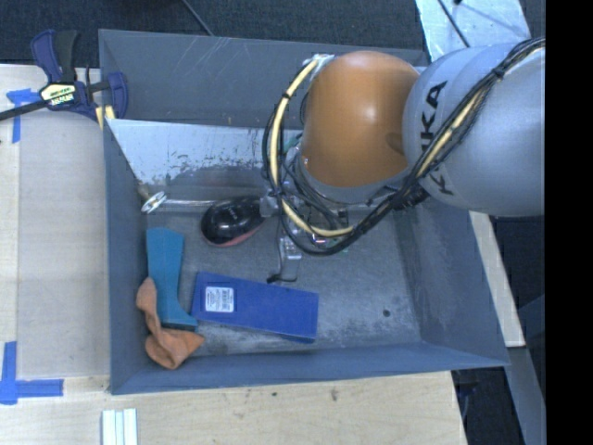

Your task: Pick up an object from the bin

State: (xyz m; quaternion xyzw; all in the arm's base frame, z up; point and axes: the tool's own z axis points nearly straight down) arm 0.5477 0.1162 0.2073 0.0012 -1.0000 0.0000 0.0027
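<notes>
Blue box (255, 309), flat with a white label, lies near the front wall of the bin (278, 364). Left of the box sit an orange cloth (167, 346) and a teal block (167, 272). Above the box rests a black-and-red mouse (232, 221). The gripper (288, 269) hangs just over the box's top edge, and nothing can be seen in it. The grab is not yet made, so it likely needs to go lower. Whether it is open or closed cannot be told.

My grey bin (398, 295) carries a blue box (255, 309) by its near edge, teal block (167, 272) and orange cloth (167, 346) near-left, black mouse (230, 221) behind.
</notes>
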